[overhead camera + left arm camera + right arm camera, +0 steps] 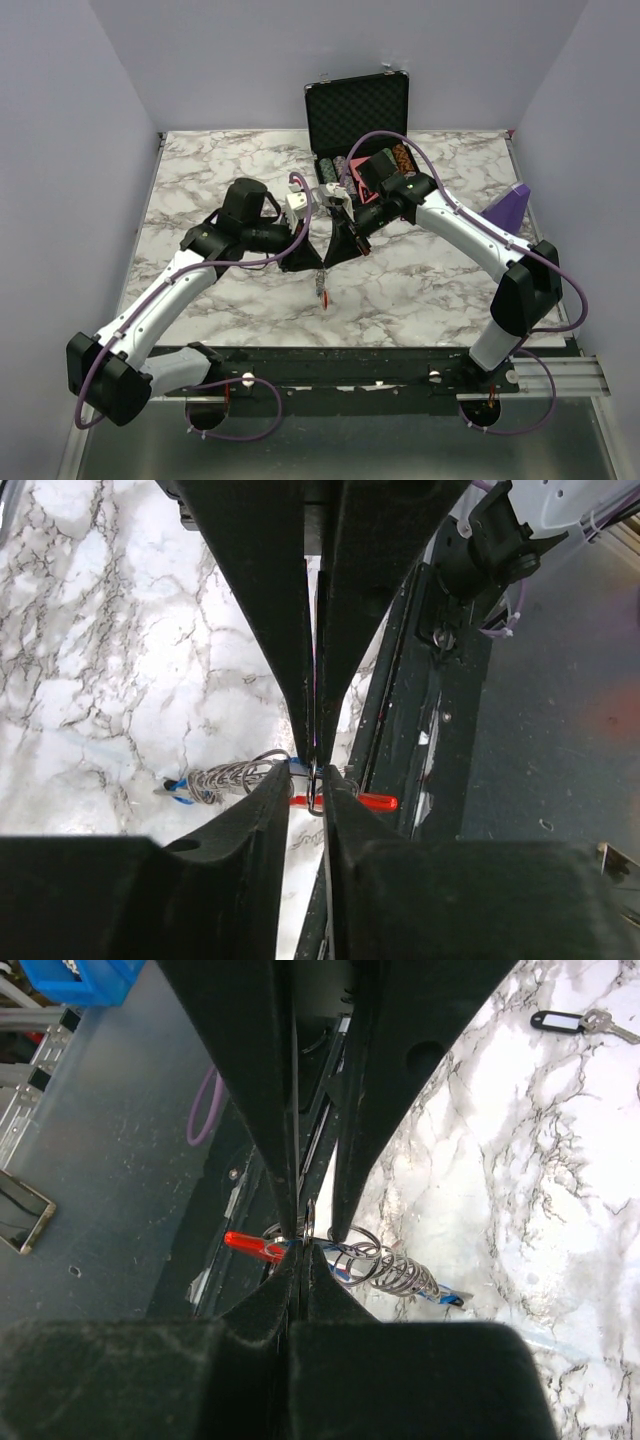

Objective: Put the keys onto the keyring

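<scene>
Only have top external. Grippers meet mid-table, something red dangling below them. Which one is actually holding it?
Observer: Right wrist view shows the right gripper shut on the keyring, red end poking out beside its tips.
Operator: Left one?
Observer: The left gripper has its jaws slightly apart, straddling the keyring's thin silver side.
Operator: Any loose keys?
Observer: One key with a dark tag lies alone on the table, away from the grippers.
</scene>
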You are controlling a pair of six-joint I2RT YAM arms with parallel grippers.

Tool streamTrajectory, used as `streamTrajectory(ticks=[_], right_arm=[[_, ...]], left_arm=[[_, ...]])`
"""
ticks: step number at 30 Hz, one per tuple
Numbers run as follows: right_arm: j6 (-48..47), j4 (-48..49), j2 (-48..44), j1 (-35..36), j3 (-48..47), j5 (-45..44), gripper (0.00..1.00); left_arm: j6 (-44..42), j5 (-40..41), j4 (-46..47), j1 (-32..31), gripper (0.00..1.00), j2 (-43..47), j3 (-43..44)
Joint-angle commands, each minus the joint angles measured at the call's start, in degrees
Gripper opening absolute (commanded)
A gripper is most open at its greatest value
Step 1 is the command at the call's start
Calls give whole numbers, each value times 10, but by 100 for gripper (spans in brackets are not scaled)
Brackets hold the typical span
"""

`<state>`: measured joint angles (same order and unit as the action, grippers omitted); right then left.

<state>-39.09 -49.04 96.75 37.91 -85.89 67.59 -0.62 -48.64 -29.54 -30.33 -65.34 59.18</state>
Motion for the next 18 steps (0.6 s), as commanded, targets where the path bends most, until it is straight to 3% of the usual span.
streamTrajectory(ticks=[1, 3, 5, 12, 18], right_arm=[[-4, -4, 5, 5, -18, 23, 1], [-5, -5, 5, 4, -17, 23, 1], [-5, -4, 5, 5, -17, 24, 1], [-4, -4, 5, 4, -17, 25, 1], [2, 0, 1, 4, -17, 30, 18]], left_arm=[[-8, -21, -5, -6, 23, -12, 8], [-15, -21, -14, -7, 18, -15, 12], [-21, -22, -21, -7, 0, -15, 15], [-16, -2, -10, -6, 0, 6, 4], [4, 10, 41, -6, 0, 44, -36]])
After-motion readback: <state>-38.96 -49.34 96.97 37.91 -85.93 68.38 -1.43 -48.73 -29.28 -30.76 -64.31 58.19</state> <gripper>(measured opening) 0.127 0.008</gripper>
